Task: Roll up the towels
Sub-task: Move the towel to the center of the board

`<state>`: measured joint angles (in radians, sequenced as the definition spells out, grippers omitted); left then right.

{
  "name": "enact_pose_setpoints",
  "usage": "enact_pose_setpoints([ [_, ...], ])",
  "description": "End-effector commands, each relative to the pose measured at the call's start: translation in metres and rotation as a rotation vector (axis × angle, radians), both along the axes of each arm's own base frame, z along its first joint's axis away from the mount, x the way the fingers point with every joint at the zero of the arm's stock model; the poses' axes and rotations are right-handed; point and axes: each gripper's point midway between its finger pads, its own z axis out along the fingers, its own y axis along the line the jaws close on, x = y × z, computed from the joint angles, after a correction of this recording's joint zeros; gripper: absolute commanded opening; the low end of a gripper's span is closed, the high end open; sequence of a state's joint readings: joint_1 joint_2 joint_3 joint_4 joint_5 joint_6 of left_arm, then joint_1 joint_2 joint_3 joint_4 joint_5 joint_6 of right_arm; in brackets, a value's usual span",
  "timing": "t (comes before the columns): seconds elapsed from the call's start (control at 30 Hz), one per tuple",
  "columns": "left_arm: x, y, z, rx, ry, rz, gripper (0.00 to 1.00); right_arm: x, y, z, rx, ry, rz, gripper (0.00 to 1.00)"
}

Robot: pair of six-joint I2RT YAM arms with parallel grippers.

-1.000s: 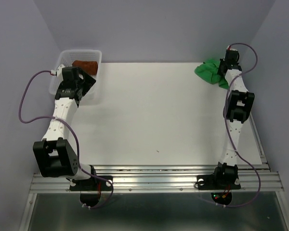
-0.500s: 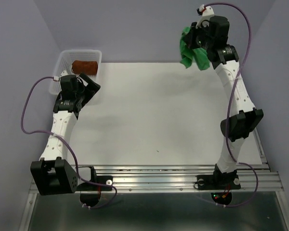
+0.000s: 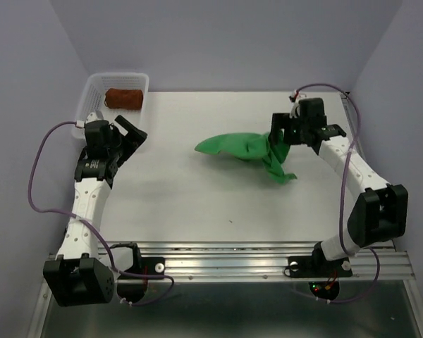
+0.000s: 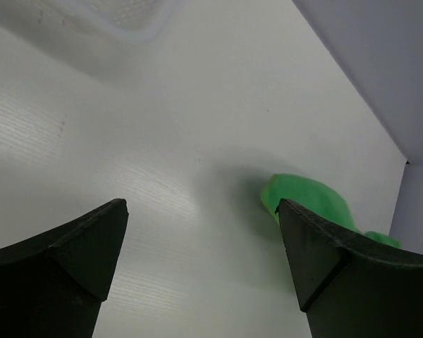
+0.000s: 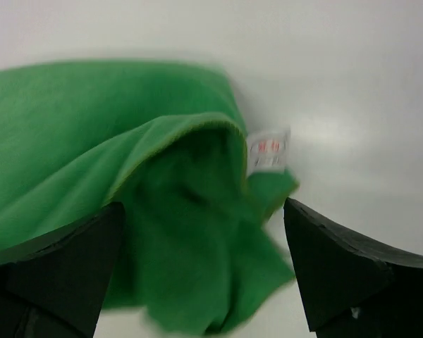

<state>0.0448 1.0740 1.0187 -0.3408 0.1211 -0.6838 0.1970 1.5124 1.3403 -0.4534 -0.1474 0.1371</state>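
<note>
Top external: green towel [image 3: 243, 148] is dropping crumpled onto the white table [image 3: 197, 204], right of centre, w/ a flatter lobe stretching left and a bunched flap toward the near-right. R gripper [image 3: 275, 139] sits over the towel's right end; from this angle can't tell if it touches the cloth. Right wrist cam: both fingers [image 5: 56, 274] spread wide, nothing pinched btwn them. Towel folds lie directly below, blurred, w/ a small white label [image 5: 268, 151] w/ red print at the fold's edge. L gripper [image 3: 132, 137] is well apart from the green towel, at the table's far-left, near the white mesh basket [image 3: 92, 88], pointing toward the table's middle. Left wrist cam: its fingers also wide apart, only bare table btwn them, green towel small in the distance on the right, basket corner at top edge. Basket holds one brown rolled towel [image 3: 123, 97], lying on its side toward the far end.
</note>
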Motion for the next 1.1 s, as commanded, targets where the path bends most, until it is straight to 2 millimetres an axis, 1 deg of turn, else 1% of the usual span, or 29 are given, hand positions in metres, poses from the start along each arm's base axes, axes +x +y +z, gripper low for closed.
enact_pose_setpoints([
  [0.0, -0.016, -0.008, -0.040, 0.010, 0.107, -0.051, 0.99, -0.046, -0.062, -0.052, -0.162, 0.152, -0.314, 1.00],
  [0.03, -0.018, -0.011, -0.046, 0.006, 0.124, -0.061, 0.99, -0.052, -0.066, -0.049, -0.162, 0.158, -0.344, 1.00],
  [0.07, -0.021, -0.017, -0.057, 0.010, 0.148, -0.083, 0.99, -0.063, -0.075, -0.052, -0.176, 0.189, -0.405, 1.00],
  [0.1, -0.022, -0.021, -0.061, 0.013, 0.161, -0.093, 0.99, -0.069, -0.079, -0.054, -0.180, 0.199, -0.434, 1.00],
  [0.13, -0.024, -0.030, -0.065, 0.023, 0.169, -0.112, 0.99, -0.074, -0.082, -0.054, -0.176, 0.196, -0.460, 1.00],
  [0.17, -0.024, -0.036, -0.070, 0.028, 0.175, -0.128, 0.99, -0.080, -0.085, -0.048, -0.166, 0.183, -0.479, 1.00],
  [0.2, -0.026, -0.051, -0.076, 0.034, 0.192, -0.167, 0.99, -0.085, -0.089, -0.051, -0.161, 0.187, -0.522, 1.00],
  [0.27, -0.026, -0.068, -0.082, 0.035, 0.203, -0.208, 0.99, -0.094, -0.095, -0.052, -0.163, 0.196, -0.560, 1.00],
  [0.3, -0.026, -0.085, -0.089, 0.042, 0.217, -0.256, 0.99, -0.097, -0.100, -0.048, -0.156, 0.181, -0.602, 1.00],
  [0.37, -0.021, -0.097, -0.093, 0.047, 0.227, -0.275, 0.99, -0.104, -0.106, -0.050, -0.152, 0.189, -0.640, 1.00],
  [0.4, -0.018, -0.110, -0.102, 0.052, 0.251, -0.307, 0.99, -0.105, -0.105, -0.048, -0.129, 0.182, -0.652, 1.00],
  [0.43, -0.014, -0.116, -0.105, 0.058, 0.258, -0.319, 0.99, -0.106, -0.108, -0.048, -0.116, 0.185, -0.665, 1.00],
  [0.47, -0.002, -0.124, -0.110, 0.059, 0.266, -0.322, 0.99, -0.109, -0.103, -0.051, -0.096, 0.199, -0.647, 1.00],
  [0.5, 0.004, -0.129, -0.111, 0.065, 0.268, -0.333, 0.99, -0.110, -0.104, -0.053, -0.071, 0.209, -0.665, 1.00],
  [0.53, 0.016, -0.137, -0.103, 0.078, 0.245, -0.349, 0.99, -0.113, -0.105, -0.055, -0.054, 0.216, -0.674, 1.00],
  [0.57, 0.025, -0.138, -0.104, 0.088, 0.248, -0.338, 0.99, -0.114, -0.103, -0.054, -0.035, 0.216, -0.669, 1.00],
  [0.6, 0.032, -0.138, -0.120, 0.105, 0.301, -0.332, 0.99, -0.118, -0.098, -0.058, -0.012, 0.229, -0.660, 1.00],
  [0.63, 0.038, -0.141, -0.123, 0.109, 0.310, -0.336, 0.99, -0.120, -0.100, -0.059, -0.005, 0.236, -0.665, 1.00],
  [0.67, 0.053, -0.147, -0.127, 0.109, 0.305, -0.339, 0.99, -0.122, -0.099, -0.063, -0.003, 0.246, -0.660, 1.00],
  [0.77, 0.070, -0.156, -0.138, 0.121, 0.321, -0.368, 0.99, -0.118, -0.099, -0.064, -0.016, 0.249, -0.650, 1.00],
  [0.8, 0.078, -0.158, -0.149, 0.135, 0.348, -0.363, 0.99, -0.116, -0.100, -0.062, -0.016, 0.242, -0.654, 1.00],
  [0.83, 0.083, -0.157, -0.156, 0.152, 0.358, -0.354, 0.99, -0.114, -0.102, -0.062, -0.017, 0.244, -0.662, 1.00],
  [0.87, 0.088, -0.159, -0.168, 0.161, 0.386, -0.352, 0.98, -0.113, -0.102, -0.063, -0.020, 0.251, -0.662, 1.00],
  [0.93, 0.092, -0.164, -0.178, 0.168, 0.407, -0.386, 0.95, -0.113, -0.105, -0.066, -0.012, 0.260, -0.677, 1.00],
  [0.97, 0.096, -0.169, -0.178, 0.169, 0.402, -0.397, 0.94, -0.112, -0.107, -0.067, -0.010, 0.264, -0.686, 1.00],
  [1.0, 0.094, -0.174, -0.190, 0.177, 0.425, -0.416, 0.94, -0.112, -0.113, -0.069, -0.009, 0.267, -0.705, 1.00],
  [1.03, 0.094, -0.177, -0.193, 0.184, 0.428, -0.424, 0.93, -0.111, -0.112, -0.070, -0.008, 0.265, -0.698, 1.00],
  [1.07, 0.095, -0.180, -0.195, 0.193, 0.425, -0.436, 0.93, -0.109, -0.118, -0.070, 0.000, 0.263, -0.718, 1.00],
])
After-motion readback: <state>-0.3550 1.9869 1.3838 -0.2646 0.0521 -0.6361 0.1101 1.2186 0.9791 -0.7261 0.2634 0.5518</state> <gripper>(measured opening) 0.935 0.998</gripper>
